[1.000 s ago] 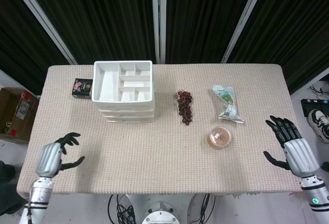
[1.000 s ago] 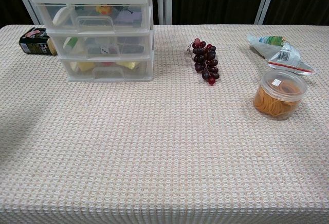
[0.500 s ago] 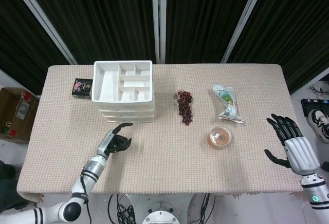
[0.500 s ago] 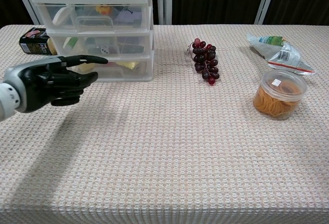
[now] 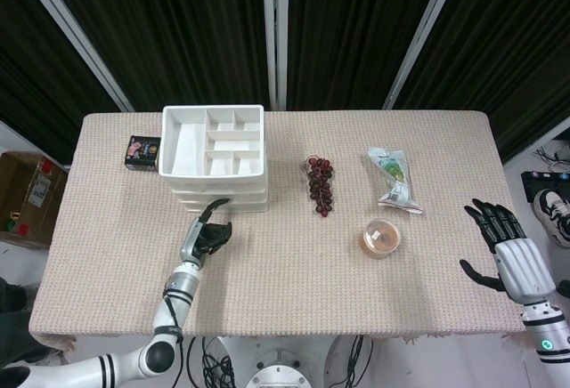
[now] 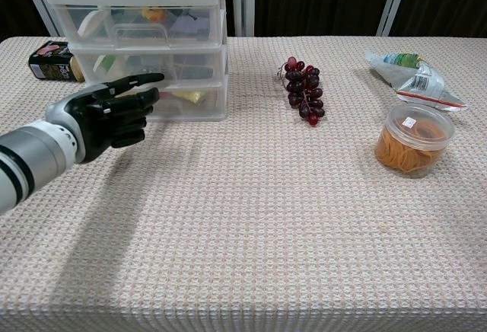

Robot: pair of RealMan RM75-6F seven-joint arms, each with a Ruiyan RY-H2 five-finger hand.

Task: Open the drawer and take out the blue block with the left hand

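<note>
While drawers (image 6: 152,58) stay closed, contents blurred, left hand (image 6: 106,115) near

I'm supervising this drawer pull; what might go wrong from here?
1. The left hand is at the drawer unit's lowest fronts; pulling may drag the whole light unit instead of opening a drawer.
2. No blue block shows through the clear fronts, so it might open the wrong drawer.
3. The right hand is far away, so it can't brace the unit.
</note>
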